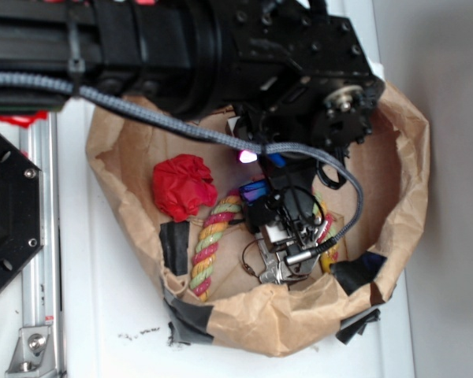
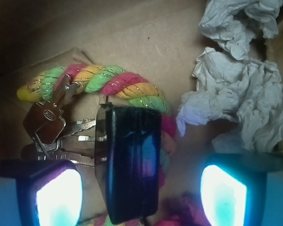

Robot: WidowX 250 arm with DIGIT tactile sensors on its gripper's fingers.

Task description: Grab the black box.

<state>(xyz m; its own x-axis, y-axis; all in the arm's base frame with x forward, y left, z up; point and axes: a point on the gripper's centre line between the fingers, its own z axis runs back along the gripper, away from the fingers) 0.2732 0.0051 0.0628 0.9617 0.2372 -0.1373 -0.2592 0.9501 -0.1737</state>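
A white tabletop is seen beneath and to the left of the end effector, lit evenly from above. A grey surface, perhaps a wall or floor, is seen past the table's right edge. An aluminium rail with a corner bracket is laid along the left side, beside a large black hexagonal plate fixed with screws. Small dark specks are scattered on the white surface below and left. No windows are shown.
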